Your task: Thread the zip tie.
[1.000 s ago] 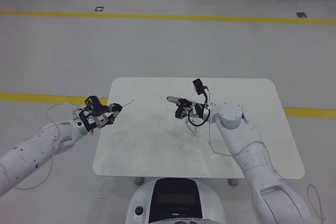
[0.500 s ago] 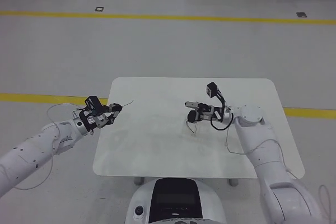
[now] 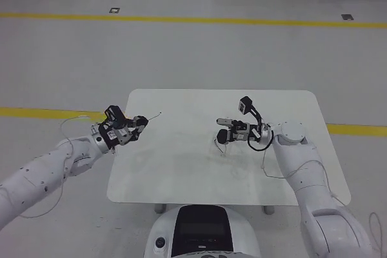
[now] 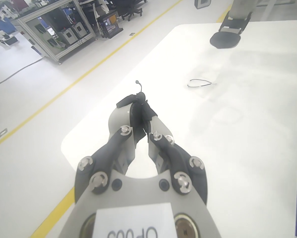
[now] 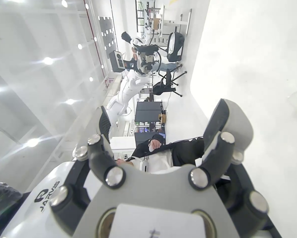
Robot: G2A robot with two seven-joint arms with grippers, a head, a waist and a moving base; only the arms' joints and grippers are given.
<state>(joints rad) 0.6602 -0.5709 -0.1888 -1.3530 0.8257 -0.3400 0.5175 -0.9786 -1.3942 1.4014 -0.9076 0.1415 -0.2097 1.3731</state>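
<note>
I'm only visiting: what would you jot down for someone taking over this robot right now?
Left gripper: shut on a thin black zip tie, its tip poking out in front, above the table's left part.
Right gripper: open, empty, above the table.
A second thin black strip lies bent on the table, near the right gripper.
Done: one tie picked up.
Left: the held tie's end is free, threading not yet done.

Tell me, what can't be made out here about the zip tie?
- Zip tie in the left end effector: left wrist view, the end effector itself covers all but its thin tip.
- Thin loop on the table: left wrist view, too small to tell whether it is threaded.
- Same loop, top view: a faint line near the open right end effector, too small to trace.
</note>
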